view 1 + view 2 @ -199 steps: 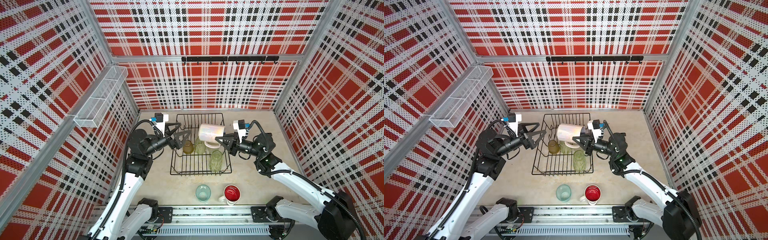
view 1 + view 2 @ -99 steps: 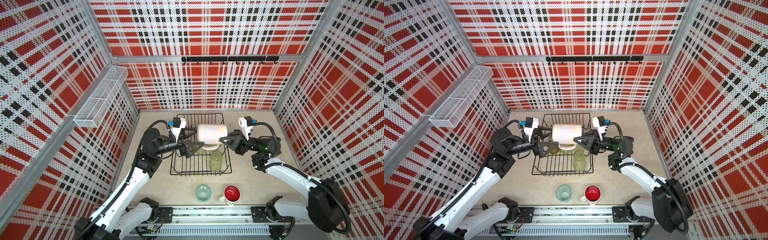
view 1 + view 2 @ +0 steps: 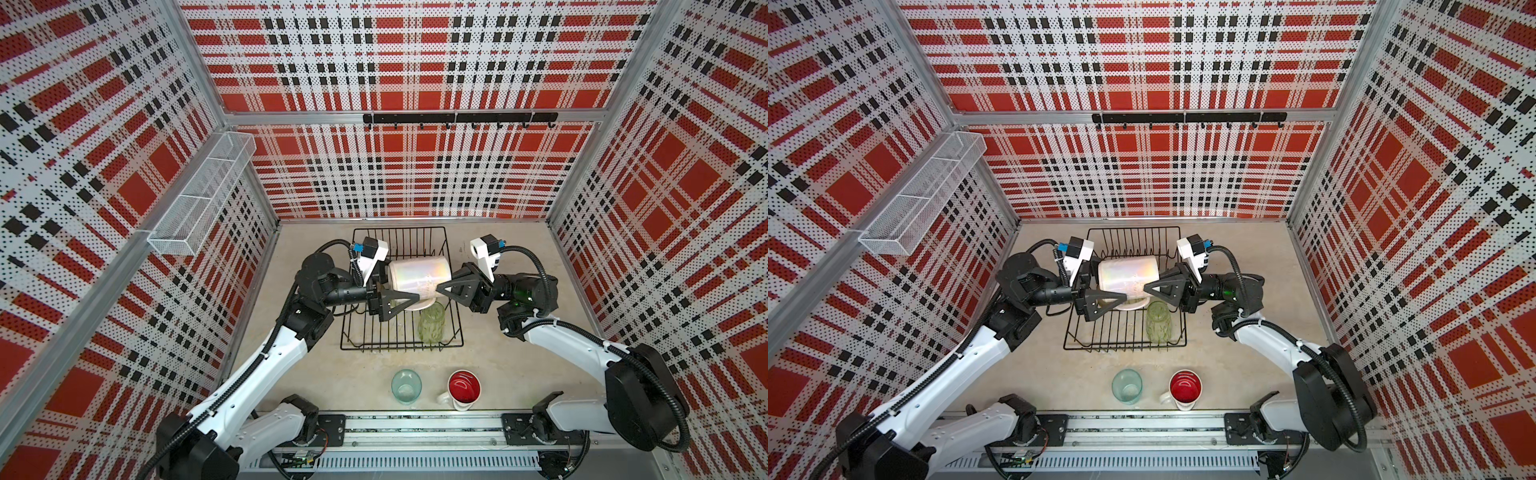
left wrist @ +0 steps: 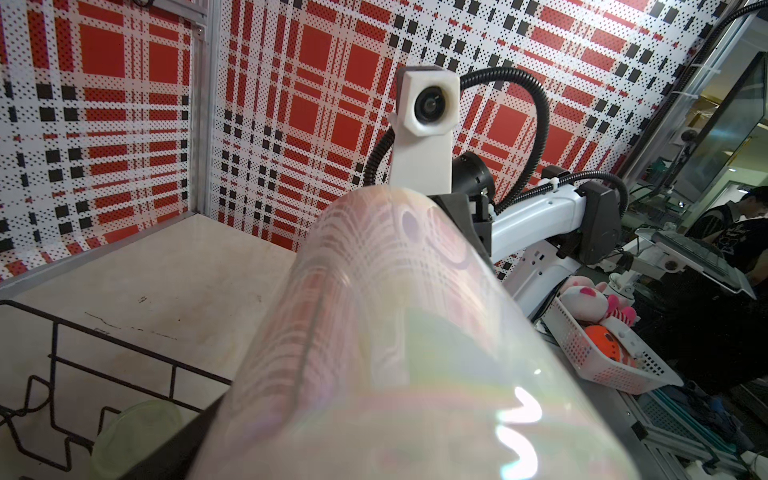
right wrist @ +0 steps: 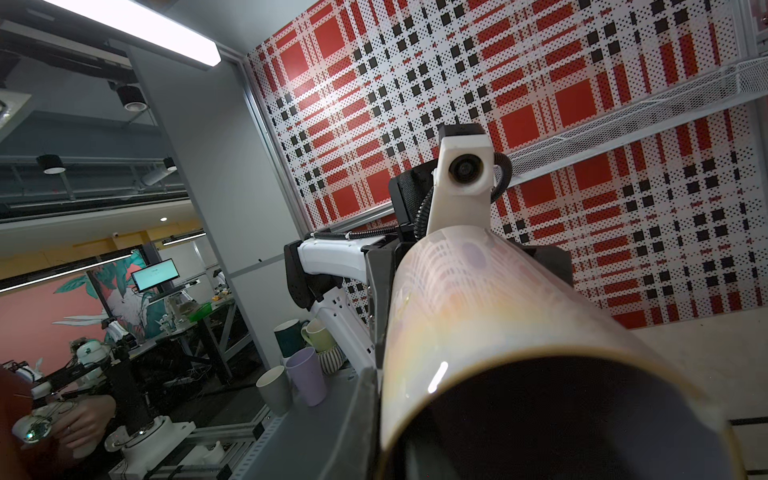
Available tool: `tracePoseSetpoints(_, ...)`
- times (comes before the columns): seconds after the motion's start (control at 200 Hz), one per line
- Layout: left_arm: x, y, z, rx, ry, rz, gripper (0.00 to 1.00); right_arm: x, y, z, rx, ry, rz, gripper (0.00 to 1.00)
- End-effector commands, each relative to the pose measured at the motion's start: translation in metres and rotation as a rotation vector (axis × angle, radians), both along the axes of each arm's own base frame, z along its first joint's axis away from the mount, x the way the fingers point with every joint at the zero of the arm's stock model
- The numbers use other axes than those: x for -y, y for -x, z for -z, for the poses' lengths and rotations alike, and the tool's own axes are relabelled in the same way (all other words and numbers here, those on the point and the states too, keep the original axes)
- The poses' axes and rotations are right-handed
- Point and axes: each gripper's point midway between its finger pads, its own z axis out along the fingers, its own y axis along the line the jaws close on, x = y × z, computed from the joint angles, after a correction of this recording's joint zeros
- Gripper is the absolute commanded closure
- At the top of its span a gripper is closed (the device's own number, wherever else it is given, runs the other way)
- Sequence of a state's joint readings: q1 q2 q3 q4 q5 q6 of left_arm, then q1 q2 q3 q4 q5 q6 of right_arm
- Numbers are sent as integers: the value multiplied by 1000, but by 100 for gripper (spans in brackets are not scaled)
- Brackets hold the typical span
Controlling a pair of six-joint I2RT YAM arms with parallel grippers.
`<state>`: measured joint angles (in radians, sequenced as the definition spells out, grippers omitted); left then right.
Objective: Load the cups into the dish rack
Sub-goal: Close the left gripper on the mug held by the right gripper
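Tabletop (image 3: 519,332): left pincer (image 3: 405,282) nearer mug (image 3: 428,272)

Bright even light, edges bowed, foreground blurred

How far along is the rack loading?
Done: a green tumbler sits in the rack. In hand: right gripper shut on the pearly mug, sideways over the rack, left gripper open around its base end. To go: teal cup and red-lined mug on the table.
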<state>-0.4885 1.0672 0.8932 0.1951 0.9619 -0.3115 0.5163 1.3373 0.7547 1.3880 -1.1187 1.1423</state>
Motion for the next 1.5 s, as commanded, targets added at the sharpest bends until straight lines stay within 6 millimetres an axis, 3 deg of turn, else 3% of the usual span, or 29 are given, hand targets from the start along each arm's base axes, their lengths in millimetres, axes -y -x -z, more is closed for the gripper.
tracePoseSetpoints(0.0,9,5,-14,25,20,42,3,7,12,-33,136,-97,34,100)
tracePoseSetpoints(0.321,11,2,-14,45,18,24,11,2,2,-23,95,-75,50,100)
tracePoseSetpoints(0.661,7,8,-24,73,77,24,1,1,2,-20,75,-92,16,100)
tracePoseSetpoints(0.912,7,7,-19,37,78,26,9,0,0,-18,65,-90,23,100)
tracePoseSetpoints(1.052,6,2,-18,37,77,0,21,-2,-4,-14,51,-82,42,100)
tracePoseSetpoints(1.203,5,-6,-10,10,56,-32,26,-3,-12,-9,38,-77,89,100)
tracePoseSetpoints(1.328,2,-11,1,-11,22,-51,32,-2,-15,-3,37,-74,121,88)
tracePoseSetpoints(1.408,0,-11,7,-19,13,-55,37,-5,-21,4,23,-48,143,75)
tracePoseSetpoints(1.498,0,-7,13,-29,6,-48,43,-5,-25,12,16,-32,176,72)
